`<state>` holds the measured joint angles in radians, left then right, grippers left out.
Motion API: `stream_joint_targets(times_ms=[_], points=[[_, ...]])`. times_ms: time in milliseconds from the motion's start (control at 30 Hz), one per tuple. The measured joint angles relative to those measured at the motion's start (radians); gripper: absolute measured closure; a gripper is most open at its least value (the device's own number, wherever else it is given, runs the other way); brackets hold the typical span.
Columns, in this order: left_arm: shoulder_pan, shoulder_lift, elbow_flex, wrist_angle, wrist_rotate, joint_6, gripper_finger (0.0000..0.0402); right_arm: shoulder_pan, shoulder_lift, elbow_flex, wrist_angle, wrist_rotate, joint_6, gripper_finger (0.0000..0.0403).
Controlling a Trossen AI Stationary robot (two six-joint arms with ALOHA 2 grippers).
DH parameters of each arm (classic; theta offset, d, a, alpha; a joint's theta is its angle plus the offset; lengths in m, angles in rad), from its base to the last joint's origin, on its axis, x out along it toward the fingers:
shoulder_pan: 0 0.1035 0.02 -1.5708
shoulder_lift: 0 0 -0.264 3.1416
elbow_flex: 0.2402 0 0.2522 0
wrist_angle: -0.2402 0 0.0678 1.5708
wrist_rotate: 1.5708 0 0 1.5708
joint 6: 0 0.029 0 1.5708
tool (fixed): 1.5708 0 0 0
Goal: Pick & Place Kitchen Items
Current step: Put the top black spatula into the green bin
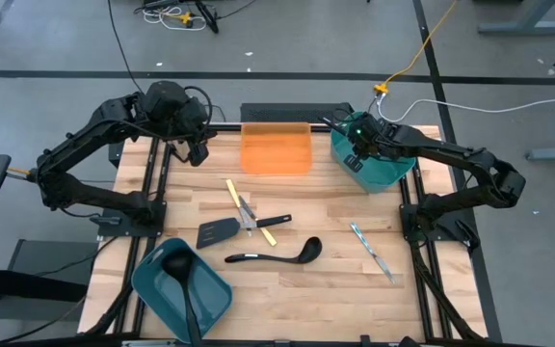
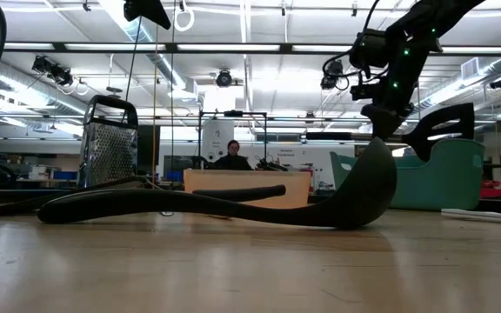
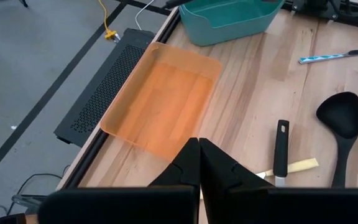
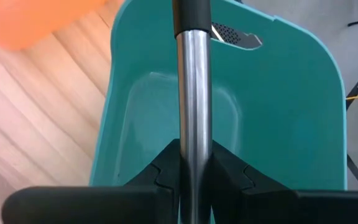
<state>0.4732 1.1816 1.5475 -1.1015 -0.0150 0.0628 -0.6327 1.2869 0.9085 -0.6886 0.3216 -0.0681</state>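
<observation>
From above I see my right gripper (image 1: pixel 357 143) over the teal bin (image 1: pixel 385 172), in the low view a black slotted spatula (image 2: pixel 446 124) hanging below it, and its wrist view shows the fingers (image 4: pixel 160 171) pinching the spatula's metal handle (image 4: pixel 193 112).

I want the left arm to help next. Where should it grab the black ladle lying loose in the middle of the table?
Probably the middle of the ladle's long thin handle, coming straight down from above. It lies flat on the table with bare wood either side, so fingers can straddle it across its length. The bowl end is too wide and rounded.
</observation>
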Motion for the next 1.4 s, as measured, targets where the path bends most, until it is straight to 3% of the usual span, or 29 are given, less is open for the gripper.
stream_joint_targets(times_ms=[1100, 1267, 1400], points=[[0.000, 0.000, 0.000, 0.000, 0.000, -0.003, 0.0400, -0.023, 0.000, -0.001, 0.114, -0.001, 0.030, 0.0344], [0.000, 0.000, 0.000, 0.000, 0.000, -0.003, 0.0400, -0.023, -0.007, -0.057, 0.153, -0.055, 0.035, 0.0344], [0.000, 0.000, 0.000, -0.001, 0.000, -0.003, 0.0400, -0.014, -0.056, -0.119, 0.213, -0.031, 0.034, 0.0344]])
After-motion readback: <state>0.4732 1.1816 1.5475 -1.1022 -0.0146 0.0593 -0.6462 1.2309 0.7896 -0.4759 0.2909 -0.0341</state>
